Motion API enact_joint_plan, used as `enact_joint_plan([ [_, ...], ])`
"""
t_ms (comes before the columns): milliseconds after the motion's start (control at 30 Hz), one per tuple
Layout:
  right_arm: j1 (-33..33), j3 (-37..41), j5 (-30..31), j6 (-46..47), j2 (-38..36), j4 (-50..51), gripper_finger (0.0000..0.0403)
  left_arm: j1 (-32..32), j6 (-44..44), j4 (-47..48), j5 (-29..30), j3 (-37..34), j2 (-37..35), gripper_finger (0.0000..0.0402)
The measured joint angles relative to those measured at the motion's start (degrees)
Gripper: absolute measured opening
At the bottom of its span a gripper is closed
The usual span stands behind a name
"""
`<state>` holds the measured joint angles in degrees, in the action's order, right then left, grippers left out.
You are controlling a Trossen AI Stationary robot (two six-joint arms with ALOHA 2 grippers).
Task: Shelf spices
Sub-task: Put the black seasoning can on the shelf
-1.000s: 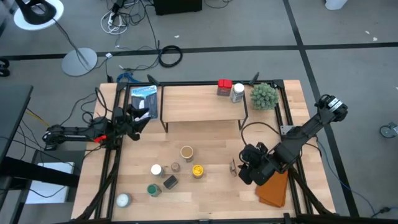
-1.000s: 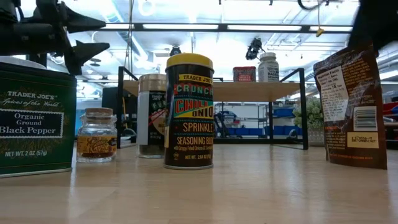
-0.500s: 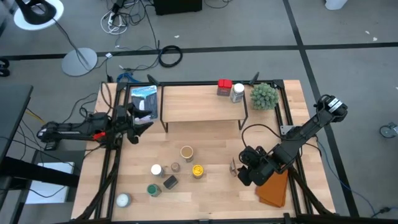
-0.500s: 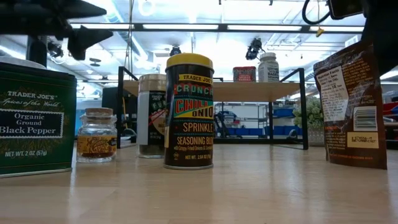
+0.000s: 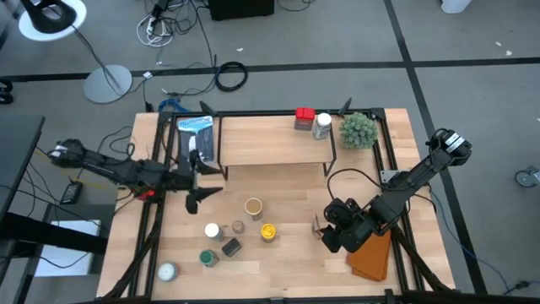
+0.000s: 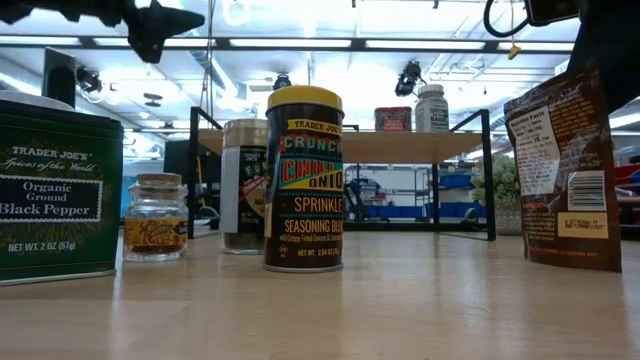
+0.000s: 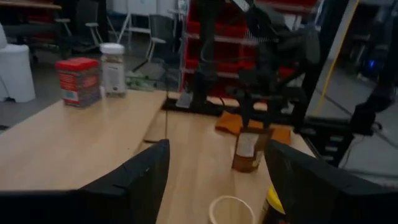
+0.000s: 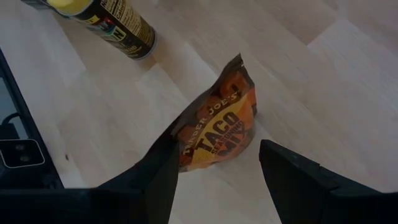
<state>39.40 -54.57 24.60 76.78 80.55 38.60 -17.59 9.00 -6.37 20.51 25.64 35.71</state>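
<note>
The left gripper hangs above the table just in front of the shelf's left end, its two dark fingers spread apart with nothing between them. The right gripper sits low over the table's right front area, beside an orange-brown cloth. Its fingers are also spread, and a taco seasoning packet stands between them, though whether they touch it cannot be told.

The shelf, a pale plank on thin black legs, stands at the back of the table. A red tin and a white-capped jar stand side by side on its right end. A green fuzzy plant stands on the table just right of the shelf.

The other spices stand on the table in front of the shelf. A tan-lidded jar is nearest the shelf. A yellow-lidded seasoning bottle stands a little closer to the front. Left of it are a small amber jar and a white-lidded jar. Nearer the front edge are a black pepper tin, a green-lidded jar and a pale round jar.

A blue and white packet lies left of the shelf.
</note>
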Motion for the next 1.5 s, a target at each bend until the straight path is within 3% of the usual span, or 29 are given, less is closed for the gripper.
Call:
enact_joint_plan([
  [333, 0.02, 0.00, 0.00, -2.43, 0.00, 0.00, 0.0222, -11.33, 1.99, -0.09, 13.03, 8.21, 14.94, 0.0234],
  [433, 0.02, 0.00, 0.11, -2.47, -0.02, -0.01, 0.0222, -12.00, 2.14, -0.17, 12.07, 11.53, 20.28, 0.0233],
  [533, 0.02, 0.00, 2.11, -3.51, -0.02, -0.20, 0.0222, -12.04, 2.16, -2.94, 7.48, 14.32, 26.22, 0.0234],
  [667, 0.02, 0.00, 4.32, -4.44, -0.02, -0.49, 0.0222, -12.05, 0.60, -13.44, 4.19, 16.24, 33.21, 0.0234],
  [833, 0.03, 0.00, 4.32, -4.46, -0.02, -1.63, 0.0222, -12.02, -4.55, -26.58, 6.26, 16.57, 39.90, 0.0234],
  [967, 0.04, 0.00, 4.33, -4.71, -0.02, -3.21, 0.0222, -12.00, -5.84, -31.32, 8.62, 16.62, 42.16, 0.0234],
  [1333, 0.02, 0.00, 4.33, -4.66, -0.02, -6.08, 0.0222, -12.00, -1.20, -28.45, 15.35, 16.62, 42.36, 0.0234],
  [1500, 0.03, 0.00, 5.22, -4.70, -0.02, -7.17, 0.0222, -12.12, -4.04, -28.26, 17.13, 16.62, 42.36, 0.0234],
])
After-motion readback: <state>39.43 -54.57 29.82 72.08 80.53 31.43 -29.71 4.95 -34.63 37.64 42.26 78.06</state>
